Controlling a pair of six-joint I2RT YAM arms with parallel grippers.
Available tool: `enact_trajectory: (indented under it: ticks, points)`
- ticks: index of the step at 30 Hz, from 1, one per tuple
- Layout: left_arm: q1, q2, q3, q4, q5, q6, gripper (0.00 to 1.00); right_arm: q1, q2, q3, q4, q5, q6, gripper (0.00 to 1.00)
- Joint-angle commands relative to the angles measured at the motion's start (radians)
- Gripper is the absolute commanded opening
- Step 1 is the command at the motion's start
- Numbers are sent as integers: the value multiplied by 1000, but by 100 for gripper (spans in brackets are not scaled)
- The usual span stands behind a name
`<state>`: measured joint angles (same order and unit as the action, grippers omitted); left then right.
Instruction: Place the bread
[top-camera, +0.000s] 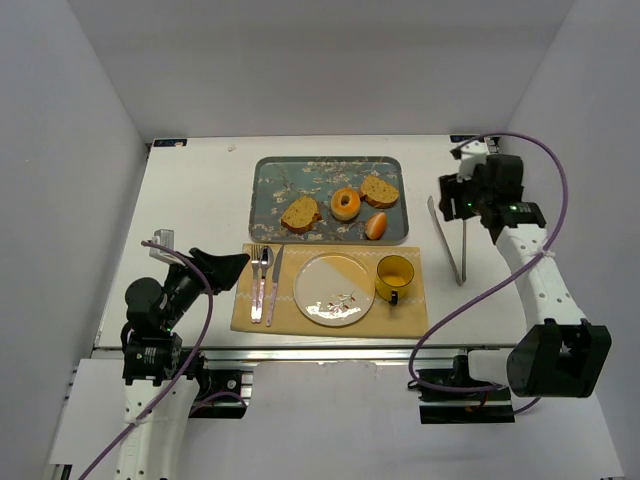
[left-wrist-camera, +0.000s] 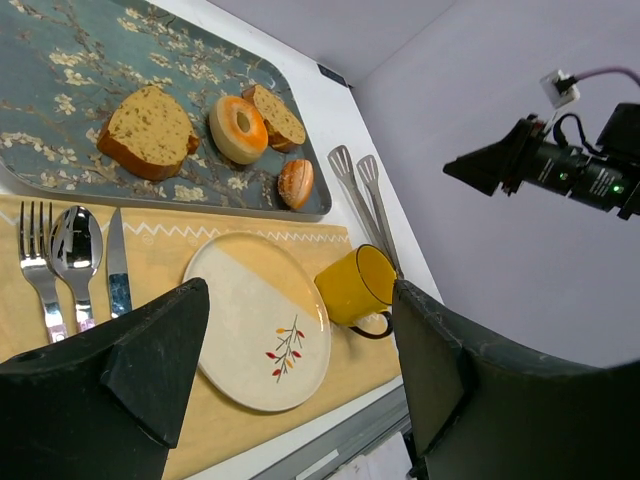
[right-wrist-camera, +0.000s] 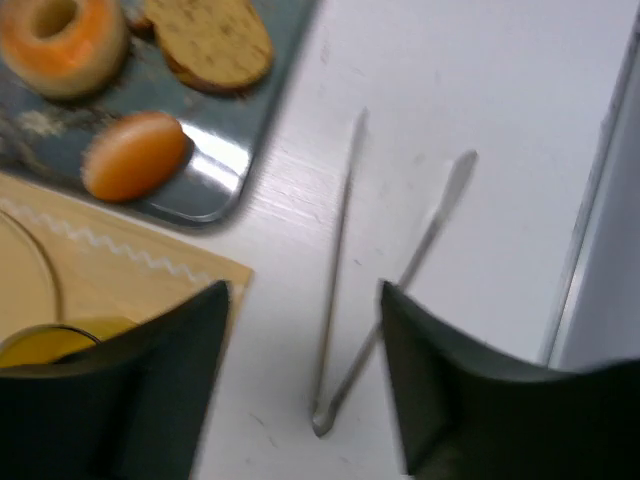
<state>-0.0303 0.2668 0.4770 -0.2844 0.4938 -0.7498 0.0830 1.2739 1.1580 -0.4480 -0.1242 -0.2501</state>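
Note:
The bread (top-camera: 379, 190) is a small dark-crusted slice at the right end of the floral blue tray (top-camera: 266, 190), next to a glazed doughnut (top-camera: 346, 203). It also shows in the left wrist view (left-wrist-camera: 277, 115) and the right wrist view (right-wrist-camera: 210, 40). A larger, lighter, pointed slice (top-camera: 300, 213) lies to the left on the tray. My right gripper (top-camera: 448, 197) is open and empty, hovering over the metal tongs (top-camera: 447, 240) right of the tray; its jaws (right-wrist-camera: 305, 295) straddle the tongs (right-wrist-camera: 341, 250) from above. My left gripper (top-camera: 238, 262) is open and empty near the placemat's left end (left-wrist-camera: 300, 300).
On the yellow placemat (top-camera: 410, 320) sit a white plate (top-camera: 335, 290), a yellow mug (top-camera: 394, 277), and a fork, spoon and knife (top-camera: 264, 283). An orange roll (top-camera: 376, 226) lies at the tray's front right corner. White walls enclose the table.

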Motion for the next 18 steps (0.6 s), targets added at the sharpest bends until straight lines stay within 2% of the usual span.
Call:
enact_trajectory:
  ticks: [1,2,3,4,6,7,8,11,12,18]
  points:
    - [3,8,-5,22,22,1,83,-138,-28,-49,-9,-106,-144,59]
    - [3,8,-3,19,20,6,83,-161,-22,-52,-15,-123,-150,48]
    - [3,8,-3,14,19,6,83,-187,-16,-57,-17,-141,-155,26]
    - [3,5,-5,13,17,7,83,-231,-16,-61,-17,-141,-158,16]
    - [3,-1,-9,7,15,10,82,-294,30,-47,-41,-271,-192,4]
    - [3,-1,-9,7,14,10,82,-295,41,-47,-53,-293,-207,10]
    - [3,-5,-9,5,11,12,82,-302,53,-40,-69,-308,-225,22]
    - [3,-15,-11,2,6,17,82,-313,97,-18,-118,-296,-268,79]
    - [3,-18,-18,4,8,17,82,-313,145,-20,-118,-226,-267,86]
    - [3,-11,-41,17,22,15,82,-313,209,-92,-52,-135,-268,88]
